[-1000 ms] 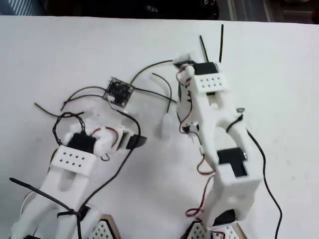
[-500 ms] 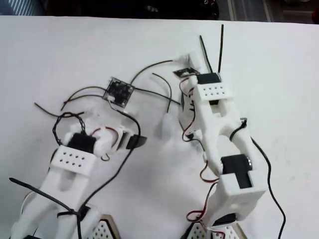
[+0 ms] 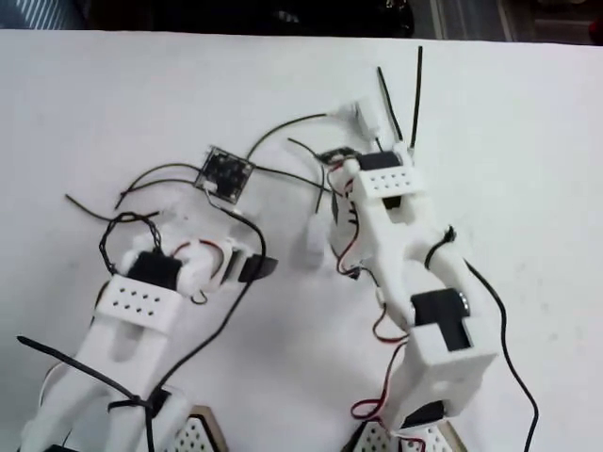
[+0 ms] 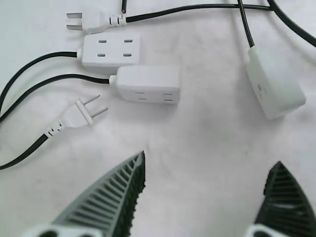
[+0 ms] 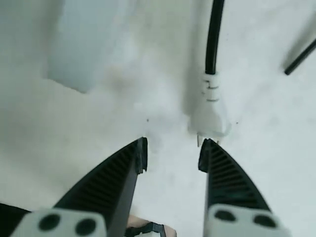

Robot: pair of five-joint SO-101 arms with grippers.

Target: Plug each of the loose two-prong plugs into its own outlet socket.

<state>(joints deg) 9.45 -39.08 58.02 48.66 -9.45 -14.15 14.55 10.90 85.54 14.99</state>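
Two-prong plugs are laid loose on the white table [image 4: 207, 126]. The first plug [image 5: 210, 116] is seen just beside one fingertip of the right gripper [image 5: 173, 150], with its prong end turned towards that fingertip. Whether the two touch cannot be told. Its body is white and flat, with a ribbed collar where the black cord [image 5: 215, 34] enters. The right gripper's jaws are set a little apart, and nothing is gripped between them. Farther out, off the other finger, a blurred white block [image 5: 79, 44] is seen.

The jaws of the left gripper [image 4: 210, 168] are spread wide above bare table, and nothing is held. Nearest to it the second plug [image 4: 81, 112] is laid flat, its two bare metal prongs pointed towards the side-slotted outlet block [image 4: 148, 84], near it but apart. Just beyond that lies the top-slotted outlet block [image 4: 111, 49], on which two pairs of slots are shown. Beyond it the third plug [image 4: 94, 20] is laid, its prongs turned away from its cord. A larger white block [image 4: 274, 81] is placed well apart on the other side.

In the high view the right arm [image 3: 386, 188] is stretched farther up the table than the left arm [image 3: 160, 273]. A dark square piece [image 3: 226, 172] is set among looping cords between them.
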